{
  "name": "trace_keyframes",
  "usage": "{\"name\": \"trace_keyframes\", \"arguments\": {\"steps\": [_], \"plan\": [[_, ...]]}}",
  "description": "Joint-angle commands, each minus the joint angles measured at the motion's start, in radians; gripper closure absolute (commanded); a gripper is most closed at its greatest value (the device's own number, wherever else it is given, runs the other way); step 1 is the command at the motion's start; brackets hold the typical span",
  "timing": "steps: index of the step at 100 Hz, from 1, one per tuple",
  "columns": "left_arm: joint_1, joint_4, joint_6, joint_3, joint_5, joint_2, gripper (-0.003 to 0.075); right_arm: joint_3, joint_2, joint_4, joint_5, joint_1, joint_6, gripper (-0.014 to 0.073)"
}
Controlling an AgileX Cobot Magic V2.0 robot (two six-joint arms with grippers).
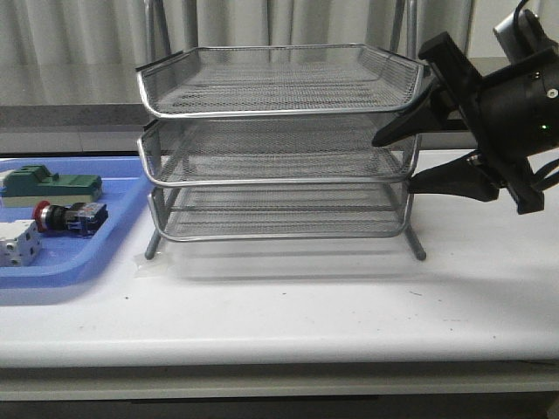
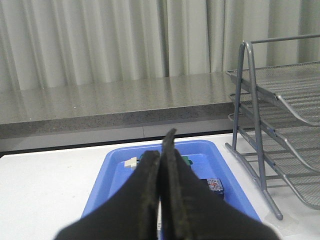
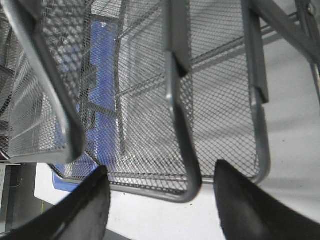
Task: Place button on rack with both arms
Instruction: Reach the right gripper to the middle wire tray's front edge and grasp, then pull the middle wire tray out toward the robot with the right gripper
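The button (image 1: 68,216) lay on its side in the blue tray (image 1: 83,257) at the left of the white surface (image 1: 306,301), its red cap pointing left, between a green-and-white block (image 1: 51,184) behind it and a white block (image 1: 17,242) in front. The three-tier wire-mesh rack (image 1: 279,144) stood just right of the tray. The right gripper (image 1: 403,159) was spread wide at the rack's right side, one finger above and one below the middle tray's corner; whether they touched it could not be told. In the left wrist view, the left gripper (image 2: 161,165) hung over the tray with its fingers pressed together, holding nothing.
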Motion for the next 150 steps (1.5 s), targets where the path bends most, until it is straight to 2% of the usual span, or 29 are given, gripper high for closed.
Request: {"name": "trace_keyframes", "arguments": {"steps": [1, 13, 19, 45, 59, 91, 150], "plan": [[0.003, -0.008, -0.01, 0.035, -0.083, -0.033, 0.0741, -0.047, -0.011, 0.055, 0.084, -0.001, -0.017, 0.0128], [0.003, -0.008, -0.01, 0.035, -0.083, -0.033, 0.0741, -0.065, 0.011, 0.058, 0.097, -0.001, -0.017, 0.0131], [0.003, -0.008, -0.01, 0.035, -0.083, -0.033, 0.0741, -0.065, 0.013, 0.06, 0.097, -0.001, -0.017, 0.0162], [0.003, -0.008, -0.01, 0.035, -0.083, -0.033, 0.0741, -0.065, 0.014, 0.041, 0.099, -0.001, -0.017, 0.0474], [0.003, -0.008, -0.01, 0.035, -0.083, -0.033, 0.0741, -0.062, 0.014, -0.017, 0.099, -0.001, -0.017, 0.058], [0.003, -0.008, -0.01, 0.035, -0.083, -0.033, 0.0741, -0.01, -0.005, -0.089, 0.108, -0.001, -0.017, 0.0589], [0.003, -0.008, -0.01, 0.035, -0.083, -0.033, 0.0741, 0.329, -0.29, -0.11, 0.098, -0.001, -0.062, 0.0589]]}}
